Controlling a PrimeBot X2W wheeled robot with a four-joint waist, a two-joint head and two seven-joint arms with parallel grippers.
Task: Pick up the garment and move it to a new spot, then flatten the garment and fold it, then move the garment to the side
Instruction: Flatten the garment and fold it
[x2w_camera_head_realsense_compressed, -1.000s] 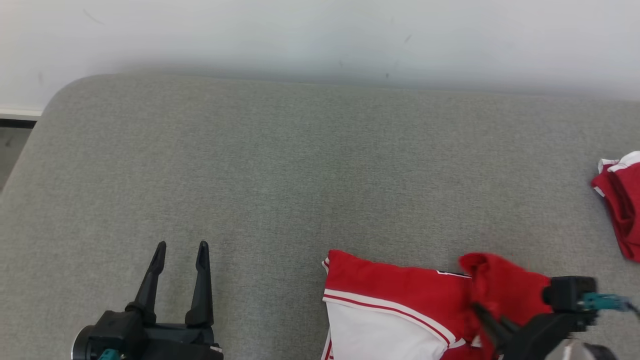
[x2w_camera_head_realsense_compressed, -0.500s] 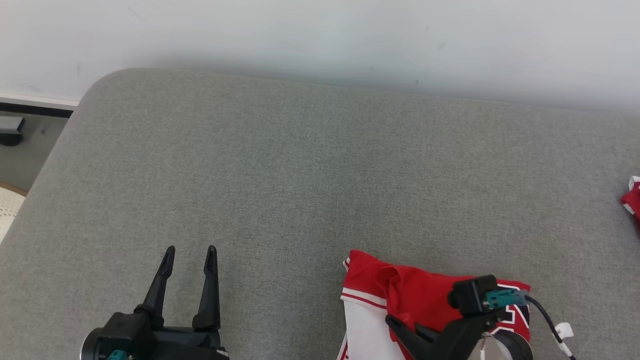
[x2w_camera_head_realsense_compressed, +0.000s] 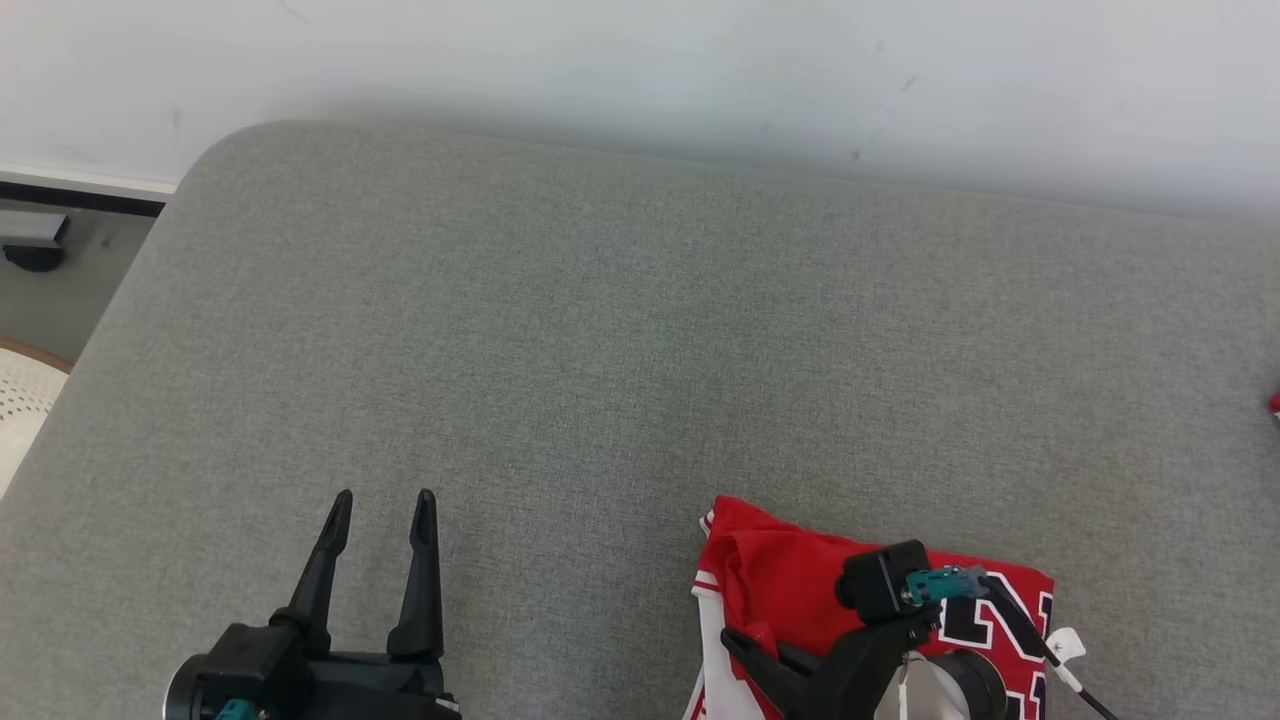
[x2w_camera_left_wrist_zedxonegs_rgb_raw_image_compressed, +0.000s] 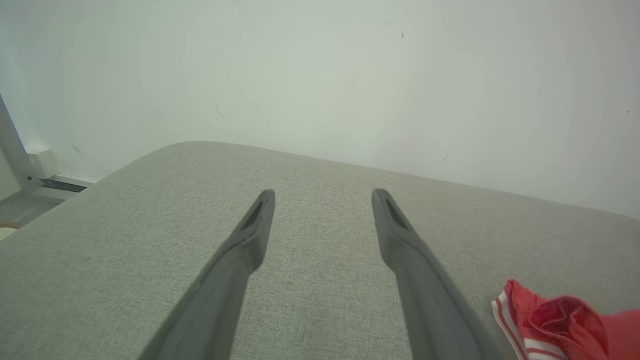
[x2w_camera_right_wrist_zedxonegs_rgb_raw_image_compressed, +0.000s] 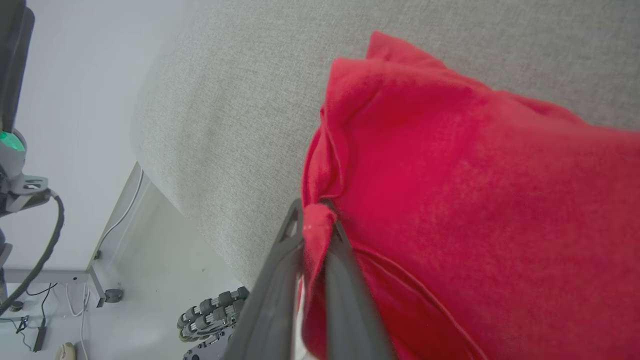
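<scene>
**Red jersey, grey cushion**

The garment (x2w_camera_head_realsense_compressed: 790, 580) is bright red. Its sleeve (x2w_camera_head_realsense_compressed: 712, 645) is white, edged in red-and-white striped trim (x2w_camera_left_wrist_zedxonegs_rgb_raw_image_compressed: 507, 322). The numerals (x2w_camera_head_realsense_compressed: 1000, 620) are dark navy with a white outline, and the label (x2w_camera_head_realsense_compressed: 1065, 645) is white. The cushion (x2w_camera_head_realsense_compressed: 600, 350) is a flecked grey weave — plain, with no print. The wall (x2w_camera_head_realsense_compressed: 640, 60) is off-white with a few dark specks, and the skirting strip (x2w_camera_head_realsense_compressed: 80, 195) is black. The left gripper (x2w_camera_head_realsense_compressed: 385, 497) is black and the right gripper (x2w_camera_right_wrist_zedxonegs_rgb_raw_image_compressed: 315, 210) dark grey — its plug (x2w_camera_head_realsense_compressed: 945, 583) is teal.
</scene>
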